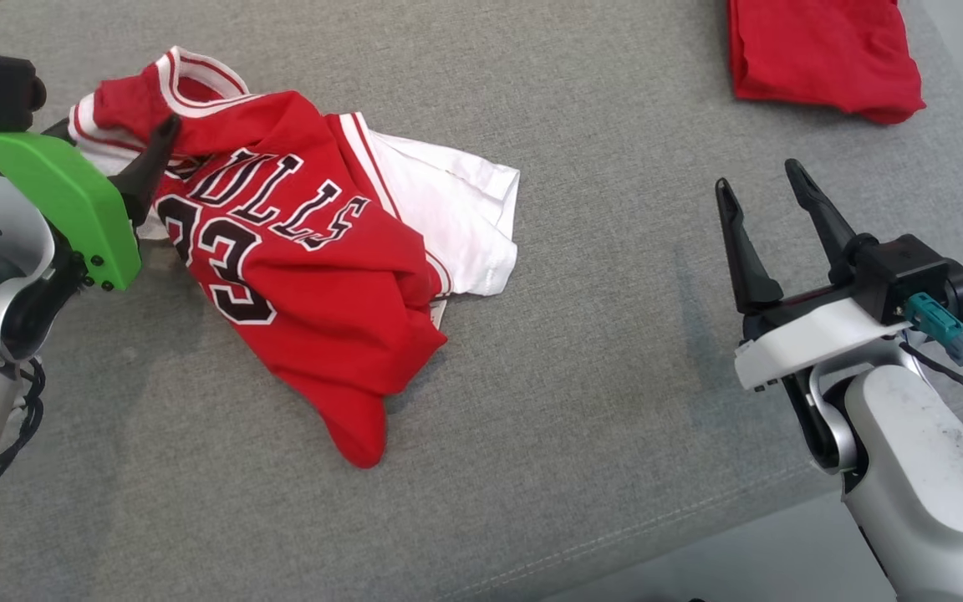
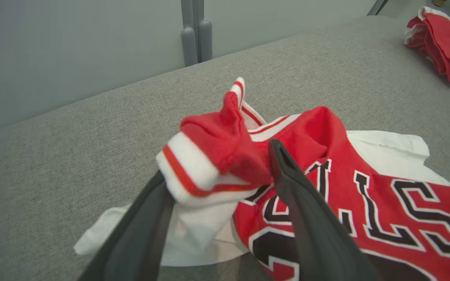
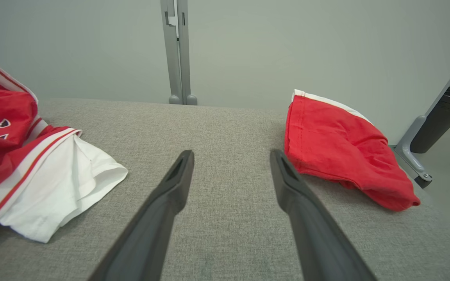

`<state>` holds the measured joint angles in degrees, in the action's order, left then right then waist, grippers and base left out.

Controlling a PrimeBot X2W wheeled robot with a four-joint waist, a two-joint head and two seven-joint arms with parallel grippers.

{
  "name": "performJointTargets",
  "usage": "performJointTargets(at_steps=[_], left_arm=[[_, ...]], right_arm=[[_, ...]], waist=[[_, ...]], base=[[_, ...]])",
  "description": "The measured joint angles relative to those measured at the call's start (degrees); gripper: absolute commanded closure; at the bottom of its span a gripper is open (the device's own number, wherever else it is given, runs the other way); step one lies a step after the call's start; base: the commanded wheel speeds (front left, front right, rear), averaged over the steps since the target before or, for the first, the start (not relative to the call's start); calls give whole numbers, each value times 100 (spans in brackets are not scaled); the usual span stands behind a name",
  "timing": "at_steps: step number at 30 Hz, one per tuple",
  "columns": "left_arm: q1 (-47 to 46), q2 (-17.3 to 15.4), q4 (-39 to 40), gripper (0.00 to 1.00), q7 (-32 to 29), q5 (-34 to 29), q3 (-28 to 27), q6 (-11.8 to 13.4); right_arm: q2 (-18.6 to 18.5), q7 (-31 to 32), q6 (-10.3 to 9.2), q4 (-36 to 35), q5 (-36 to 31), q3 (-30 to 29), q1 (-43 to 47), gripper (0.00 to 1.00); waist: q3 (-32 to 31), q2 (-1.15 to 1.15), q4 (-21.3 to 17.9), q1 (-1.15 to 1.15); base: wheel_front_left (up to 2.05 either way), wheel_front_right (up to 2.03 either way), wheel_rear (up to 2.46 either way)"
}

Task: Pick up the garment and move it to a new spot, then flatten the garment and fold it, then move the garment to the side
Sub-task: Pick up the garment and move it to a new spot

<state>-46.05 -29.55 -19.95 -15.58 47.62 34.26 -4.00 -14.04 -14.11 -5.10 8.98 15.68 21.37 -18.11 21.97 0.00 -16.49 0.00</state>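
Observation:
The garment (image 1: 306,276) is a red jersey with black lettering, a white-and-red striped trim and white sleeves, lying crumpled on the grey fabric surface (image 1: 582,401) at the left. My left gripper (image 1: 114,130) is at its upper left corner, jaws spread wide. In the left wrist view a bunched piece of the garment's (image 2: 365,203) trim rises between the left gripper's (image 2: 216,160) fingers and rests against them. My right gripper (image 1: 757,176) hangs open over bare surface at the right, well apart from the garment (image 3: 33,164); nothing sits between the right gripper's (image 3: 231,153) fingers.
A second red cloth (image 1: 820,50) lies folded at the far right corner; it appears again (image 3: 338,152) just right of my right fingers. The surface's front edge runs along the lower right. A pale wall with a grey post (image 3: 178,50) stands behind, a dark bin (image 3: 443,117) beside it.

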Motion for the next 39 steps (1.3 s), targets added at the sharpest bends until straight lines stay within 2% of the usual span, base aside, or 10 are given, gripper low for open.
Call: performJointTargets(at_steps=[5,11,16,21,28,39], left_arm=[[-5,32,40,0,471,-255,-90,100],[87,382,369,0,890,-176,-261,302],[634,671,689,0,1091,-92,-157,471],[1145,737,990,0,1366,-152,-37,693],[1774,879,1313,0,1779,-250,-23,898],[2678,1035,1562,0,2282,-203,-174,985]], right_arm=[[-60,-5,27,94,-4,-30,-41,0],[-168,8,108,312,-3,-45,-146,0],[-205,226,264,601,62,-15,-264,0],[-209,412,396,913,163,35,-314,0],[-248,582,460,1238,214,9,-386,0],[-450,1062,591,1881,337,-8,-390,0]], waist=[[-148,0,179,0],[-334,0,485,0],[-452,0,828,0],[-553,0,1208,0],[-659,0,1683,0],[-798,0,2560,0]], base=[[0,0,0],[0,0,0],[0,0,0],[0,0,0],[0,0,0],[0,0,0]])
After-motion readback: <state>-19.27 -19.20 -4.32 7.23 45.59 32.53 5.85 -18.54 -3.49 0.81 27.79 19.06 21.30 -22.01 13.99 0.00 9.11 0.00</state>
